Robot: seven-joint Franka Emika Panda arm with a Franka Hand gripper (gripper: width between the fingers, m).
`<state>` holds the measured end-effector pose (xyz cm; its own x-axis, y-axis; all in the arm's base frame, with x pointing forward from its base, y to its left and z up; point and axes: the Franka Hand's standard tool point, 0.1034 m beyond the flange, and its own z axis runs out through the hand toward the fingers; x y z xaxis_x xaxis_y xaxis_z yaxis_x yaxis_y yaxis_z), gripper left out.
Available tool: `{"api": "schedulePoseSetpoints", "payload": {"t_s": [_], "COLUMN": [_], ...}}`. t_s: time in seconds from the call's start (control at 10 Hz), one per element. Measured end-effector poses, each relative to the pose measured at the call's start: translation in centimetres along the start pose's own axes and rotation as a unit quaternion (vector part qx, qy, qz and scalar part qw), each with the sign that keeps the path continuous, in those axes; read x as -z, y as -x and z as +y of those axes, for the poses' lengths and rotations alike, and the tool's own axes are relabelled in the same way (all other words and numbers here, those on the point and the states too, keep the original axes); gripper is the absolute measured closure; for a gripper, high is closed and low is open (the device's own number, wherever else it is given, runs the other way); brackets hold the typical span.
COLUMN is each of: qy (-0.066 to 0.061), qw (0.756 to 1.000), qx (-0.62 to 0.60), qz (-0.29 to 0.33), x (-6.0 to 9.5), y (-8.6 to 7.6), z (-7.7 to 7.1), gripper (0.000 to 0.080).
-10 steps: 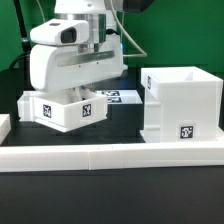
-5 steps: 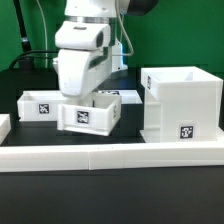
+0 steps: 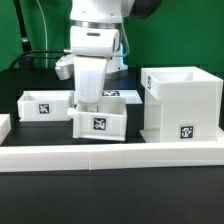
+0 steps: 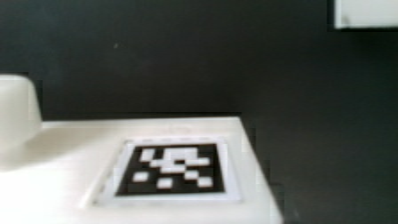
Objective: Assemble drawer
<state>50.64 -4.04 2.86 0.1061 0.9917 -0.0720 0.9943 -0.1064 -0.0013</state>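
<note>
The left tray sits on the black worktop, well apart from the casing toward the exterior view's left. Its tagged face is toward the camera and it stands level.

Next comes the middle tray, between the left tray and the casing. It is near the casing but not touching it, with a dark gap between the two. It looks slightly tilted, and its tag faces the camera. The pictures do not show whether its underside touches the worktop.

The white arm comes straight down over the middle tray. The tool reaches into the side of it that lies farther from the casing, and is pinching the back wall of the middle tray. In the wrist view one blurred white finger stands at the edge, beside a white face of the middle tray and its tag.

The marker board lies flat just behind the middle tray, on the casing's left in the exterior view.

The casing stands upright at the exterior view's right, open at the top, with a small tag low on its front.

The long low wall runs across in front of the casing and both trays.
</note>
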Motion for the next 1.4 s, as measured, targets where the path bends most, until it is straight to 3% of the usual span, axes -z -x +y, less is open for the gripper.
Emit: {"api": "schedulePoseSetpoints", "payload": {"t_s": [0.1, 0.3, 0.4, 0.6, 0.8, 1.4], "qy": [0.006, 0.006, 0.016, 0.003, 0.007, 0.008], "qw": [1.0, 1.0, 1.0, 1.0, 1.0, 0.999], "qx": [0.006, 0.007, 0.006, 0.008, 0.028, 0.033], "qz": [-0.001, -0.001, 0.001, -0.002, -0.005, -0.004], "x": [-0.1, -0.2, -0.2, -0.5, -0.5, -0.6], "y": [-1.2, -1.4, -1.4, -1.5, -2.5, -2.9], "z": [0.5, 0.5, 0.6, 0.5, 1.4, 1.8], "gripper": [0.0757, 0.0757, 0.0757, 0.0757, 0.0757, 0.0757]}}
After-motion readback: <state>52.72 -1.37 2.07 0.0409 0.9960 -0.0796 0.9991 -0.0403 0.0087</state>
